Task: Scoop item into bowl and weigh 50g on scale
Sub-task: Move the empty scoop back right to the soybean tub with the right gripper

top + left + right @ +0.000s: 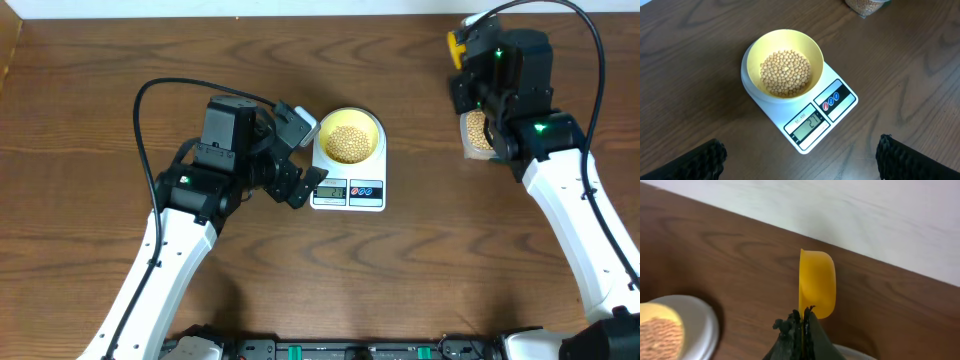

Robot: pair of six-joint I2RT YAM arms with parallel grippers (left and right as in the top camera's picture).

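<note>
Centre of table (90, 60): scale (348, 192), white, display lit, digits too small to trust. On its platform: bowl (785, 39), pale yellow, holding a shallow layer of beans (786, 72). Just left of it: left end effector (303, 155), jaws spread wide, empty. Far right, above the clear container (468, 130): right end effector (801, 322), clamped on the yellow scoop (816, 282). Step judged: between scoops. Next: dip, carry, tip sparingly, checking display.

Dark wood-grain table (100, 60); whitish surface (865, 210) beyond its far edge.
</note>
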